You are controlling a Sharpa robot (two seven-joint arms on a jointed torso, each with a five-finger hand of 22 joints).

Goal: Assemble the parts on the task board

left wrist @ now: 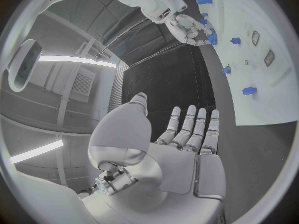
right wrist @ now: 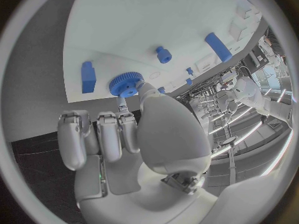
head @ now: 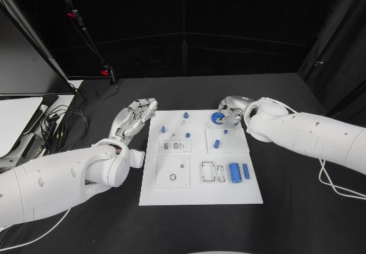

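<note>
The white task board (head: 200, 185) lies mid-table. My right hand (head: 233, 107) is at its far right corner and pinches a blue gear (head: 218, 117) between thumb and a finger; the right wrist view shows the gear (right wrist: 126, 83) low over the board (right wrist: 156, 20), beside a blue block (right wrist: 88, 76) and a small peg (right wrist: 164, 54). Small blue pegs (head: 185, 114) stand on the far half of the board. Two blue cylinders (head: 235, 172) lie near its right edge. My left hand (head: 136, 117) is held on edge above the table with its fingers stretched and apart, just left of the board's far left corner, holding nothing.
Recessed pockets (head: 173, 172) sit in the board's near left half. Cables and white equipment (head: 46, 121) crowd the table's left edge. A dark stand (head: 107, 69) rises at the back left. Bare black tabletop (head: 305, 211) lies to the right and in front.
</note>
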